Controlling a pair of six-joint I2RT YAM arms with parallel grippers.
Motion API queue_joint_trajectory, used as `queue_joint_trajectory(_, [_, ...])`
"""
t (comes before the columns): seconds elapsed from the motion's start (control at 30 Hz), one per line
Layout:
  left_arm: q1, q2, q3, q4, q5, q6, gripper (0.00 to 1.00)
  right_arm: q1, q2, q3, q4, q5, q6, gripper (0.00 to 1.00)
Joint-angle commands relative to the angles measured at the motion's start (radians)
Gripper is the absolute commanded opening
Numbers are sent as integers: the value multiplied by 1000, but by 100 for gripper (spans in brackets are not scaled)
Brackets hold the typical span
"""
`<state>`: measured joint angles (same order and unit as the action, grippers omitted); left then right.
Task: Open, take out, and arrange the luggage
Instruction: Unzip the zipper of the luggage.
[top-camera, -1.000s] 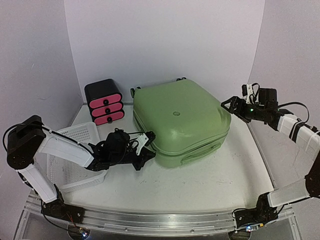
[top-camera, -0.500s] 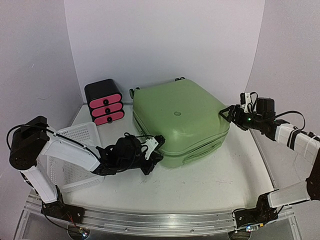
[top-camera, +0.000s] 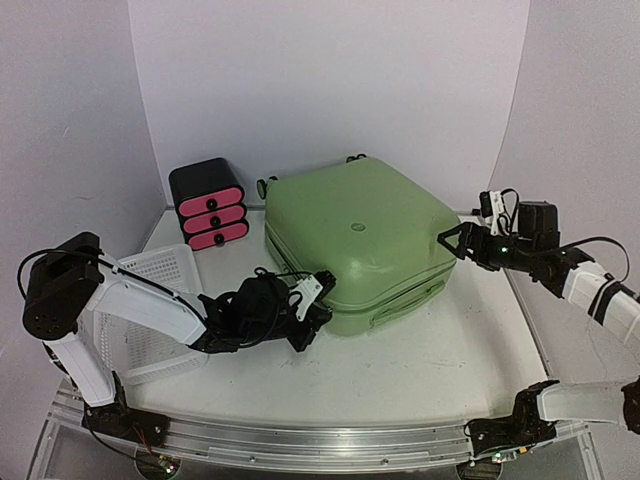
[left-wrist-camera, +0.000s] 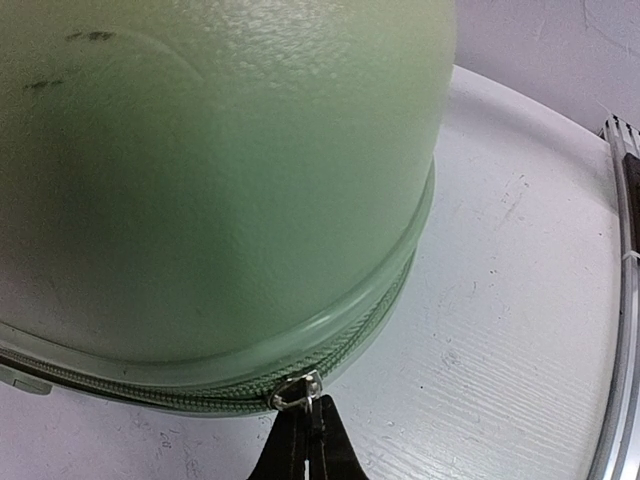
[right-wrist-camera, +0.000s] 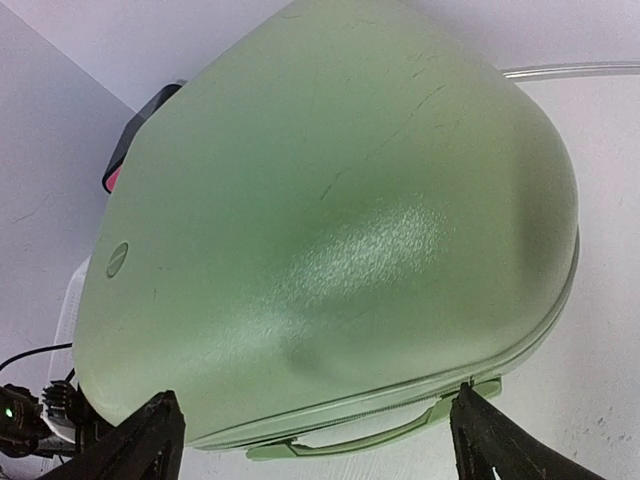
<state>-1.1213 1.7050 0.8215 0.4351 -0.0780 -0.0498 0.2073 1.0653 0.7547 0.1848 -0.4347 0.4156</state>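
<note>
The light-green luggage (top-camera: 355, 235) lies flat on the table with its lid down and its side handle (top-camera: 405, 300) facing the front. My left gripper (top-camera: 318, 305) is at the front left corner, shut on the small metal zipper pull (left-wrist-camera: 297, 392) in the seam. In the left wrist view the closed gripper (left-wrist-camera: 308, 425) pinches the pull just below the shell (left-wrist-camera: 220, 180). My right gripper (top-camera: 447, 243) hangs open at the right corner, not touching. In the right wrist view its gripper (right-wrist-camera: 315, 395) spans the shell (right-wrist-camera: 330, 230).
A black drawer box with pink fronts (top-camera: 208, 205) stands at the back left beside the luggage. A white perforated basket (top-camera: 150, 310) sits on the left under my left arm. A metal rail (top-camera: 320, 440) runs along the table's near edge.
My left gripper has slid right along the luggage's front left seam with the zipper pull in it. The right gripper has dropped lower, toward the right corner.
</note>
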Motion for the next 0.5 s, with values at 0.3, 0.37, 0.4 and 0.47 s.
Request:
queue_joint_trajectory(0.3, [-24,-34,31,71,24,10,0,155,-154,-133,-129,-43,60,61])
queue_joint_trajectory(0.37, [-26,-34,33,71,25,11,0,193,-133,-147,-88,-47,84,51])
queue_joint_trajectory(0.4, [-25,-35,33,71,25,12,0,215,-123,-148,-62,-48,96,46])
queue_joint_trajectory(0.47, [-26,-36,32,70,25,9,0,260,-105,-144,-3,-56,121,37])
